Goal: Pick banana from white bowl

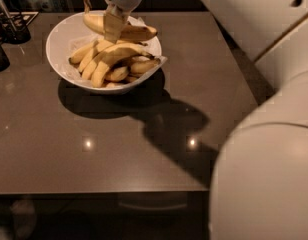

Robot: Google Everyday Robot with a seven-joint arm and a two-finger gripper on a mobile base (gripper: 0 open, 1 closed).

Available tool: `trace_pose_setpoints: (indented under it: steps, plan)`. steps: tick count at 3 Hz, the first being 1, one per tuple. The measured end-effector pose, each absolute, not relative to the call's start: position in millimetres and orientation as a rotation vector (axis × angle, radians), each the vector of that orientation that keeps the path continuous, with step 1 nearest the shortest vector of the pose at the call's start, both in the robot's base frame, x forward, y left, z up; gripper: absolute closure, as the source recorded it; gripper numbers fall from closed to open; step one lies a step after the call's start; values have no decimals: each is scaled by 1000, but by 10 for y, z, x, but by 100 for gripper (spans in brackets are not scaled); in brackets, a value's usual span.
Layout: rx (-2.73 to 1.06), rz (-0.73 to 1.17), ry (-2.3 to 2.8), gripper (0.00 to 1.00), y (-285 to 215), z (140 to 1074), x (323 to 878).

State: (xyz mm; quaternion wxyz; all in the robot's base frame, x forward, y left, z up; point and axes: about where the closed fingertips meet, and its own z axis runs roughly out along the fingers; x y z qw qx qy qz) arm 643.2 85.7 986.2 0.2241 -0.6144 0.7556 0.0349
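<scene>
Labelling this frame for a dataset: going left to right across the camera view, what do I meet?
Dark utensil holder → white bowl → gripper, above the bowl, shut on the banana → robot arm.
</scene>
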Motion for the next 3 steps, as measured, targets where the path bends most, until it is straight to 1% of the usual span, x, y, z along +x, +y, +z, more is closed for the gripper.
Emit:
trace_pose_setpoints:
  steps: [2,3]
  plan:
    - [-1735,150,1846,100,396,10134,5806]
    - [-1767,182,1878,100,-87,10011,5287]
